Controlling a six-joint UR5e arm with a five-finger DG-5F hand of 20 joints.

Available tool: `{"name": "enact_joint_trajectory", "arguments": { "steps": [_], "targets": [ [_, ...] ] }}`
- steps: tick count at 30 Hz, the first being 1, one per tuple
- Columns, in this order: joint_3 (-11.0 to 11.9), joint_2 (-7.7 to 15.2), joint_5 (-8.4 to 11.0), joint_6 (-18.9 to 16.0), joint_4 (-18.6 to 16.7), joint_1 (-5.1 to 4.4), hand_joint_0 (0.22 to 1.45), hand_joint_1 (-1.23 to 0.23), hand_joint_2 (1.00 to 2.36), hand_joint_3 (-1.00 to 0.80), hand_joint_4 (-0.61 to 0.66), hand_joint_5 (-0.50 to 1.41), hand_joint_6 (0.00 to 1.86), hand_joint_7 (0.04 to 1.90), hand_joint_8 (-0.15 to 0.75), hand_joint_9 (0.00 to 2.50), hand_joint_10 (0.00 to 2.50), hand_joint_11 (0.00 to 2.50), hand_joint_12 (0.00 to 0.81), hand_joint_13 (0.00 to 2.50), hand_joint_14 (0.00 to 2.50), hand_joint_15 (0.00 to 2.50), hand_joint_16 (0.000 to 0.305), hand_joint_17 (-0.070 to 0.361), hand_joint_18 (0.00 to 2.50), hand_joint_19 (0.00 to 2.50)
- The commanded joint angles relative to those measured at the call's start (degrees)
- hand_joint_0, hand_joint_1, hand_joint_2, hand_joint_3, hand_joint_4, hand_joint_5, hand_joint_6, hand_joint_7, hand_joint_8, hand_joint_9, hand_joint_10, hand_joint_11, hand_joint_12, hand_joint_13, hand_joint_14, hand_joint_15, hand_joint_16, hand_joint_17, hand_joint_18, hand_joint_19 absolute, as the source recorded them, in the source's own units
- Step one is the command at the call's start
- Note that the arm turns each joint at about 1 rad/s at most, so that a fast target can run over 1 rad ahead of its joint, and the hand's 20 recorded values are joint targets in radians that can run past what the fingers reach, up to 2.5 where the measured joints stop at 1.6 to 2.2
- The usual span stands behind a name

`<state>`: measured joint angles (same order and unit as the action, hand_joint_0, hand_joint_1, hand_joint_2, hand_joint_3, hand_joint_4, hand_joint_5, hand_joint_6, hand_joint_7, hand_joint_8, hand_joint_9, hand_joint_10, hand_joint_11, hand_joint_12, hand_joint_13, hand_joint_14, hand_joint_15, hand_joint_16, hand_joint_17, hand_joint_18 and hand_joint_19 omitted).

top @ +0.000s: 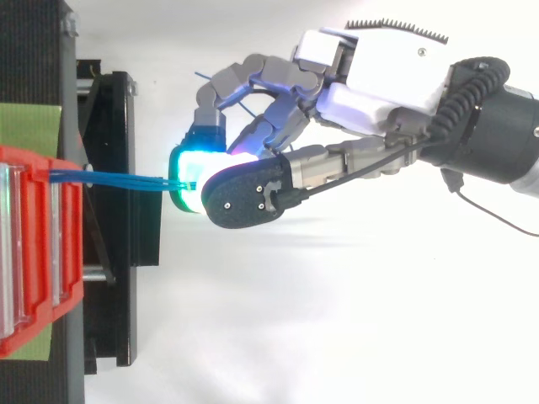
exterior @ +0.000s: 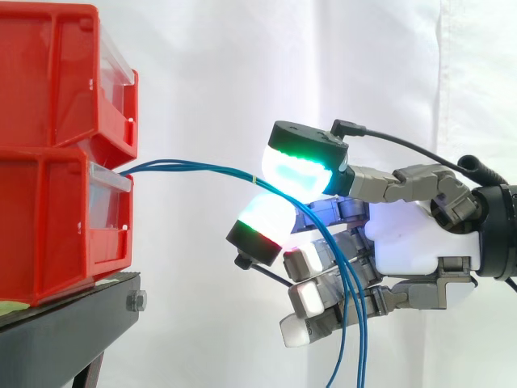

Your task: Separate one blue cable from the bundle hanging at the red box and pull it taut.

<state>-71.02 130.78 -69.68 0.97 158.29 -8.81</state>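
**Because the strands are thin and limp, the grip matters**

Though the hand (exterior: pixel 404 234) is curled with two glowing pads (exterior: pixel 303 166) pressed together on the blue cables (exterior: pixel 202 168), more than one strand seems caught between them. On the hand's side of the pinch the tails hang slack past the palm. Beyond it, the strands run in a shallow arc to the front of the lower red box (exterior: pixel 48 226) on the black stand (exterior: pixel 73 323). They look light, floppy and slick, likely to slide or bunch. One strand is probably best taken near the box, where they part slightly.
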Motion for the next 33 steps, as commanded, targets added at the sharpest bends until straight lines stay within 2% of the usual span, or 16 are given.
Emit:
{"name": "enact_joint_trajectory", "arguments": {
  "steps": [1, 7, 17, 23, 33],
  "targets": [
    [0.0, 0.0, -0.02, 0.0, 0.0, 0.02, 0.77, -0.8, 1.0, -0.5, -0.05, -0.21, 0.96, 1.1, 0.287, 1.07, 0.02, 0.85, 0.32, 1.05, 0.02, 0.62, 0.048, 0.107, 0.67, 0.49],
    [0.0, 0.0, -0.02, 0.0, 0.0, 0.29, 0.77, -0.81, 1.0, -0.5, -0.02, -0.2, 0.96, 1.17, 0.276, 1.08, 0.02, 0.85, 0.314, 1.04, 0.02, 0.61, 0.047, 0.107, 0.68, 0.47],
    [0.0, -0.79, -0.02, 0.09, 2.2, 1.26, 0.72, -0.86, 1.0, -0.5, 0.04, -0.2, 0.95, 1.11, 0.273, 1.11, 0.02, 0.86, 0.31, 1.03, 0.03, 0.62, 0.047, 0.107, 0.67, 0.47],
    [0.0, -1.58, -0.02, 0.53, 3.69, 1.26, 0.7, -0.88, 1.0, -0.5, 0.03, -0.19, 0.95, 1.1, 0.266, 1.11, 0.02, 0.87, 0.308, 1.03, 0.02, 0.62, 0.047, 0.106, 0.67, 0.48],
    [0.0, -1.76, 0.07, 0.53, 3.87, 1.08, 0.69, -0.9, 1.0, -0.5, 0.02, -0.19, 0.95, 1.07, 0.26, 1.11, 0.03, 0.87, 0.305, 1.03, 0.03, 0.63, 0.047, 0.106, 0.66, 0.48]
  ]
}}
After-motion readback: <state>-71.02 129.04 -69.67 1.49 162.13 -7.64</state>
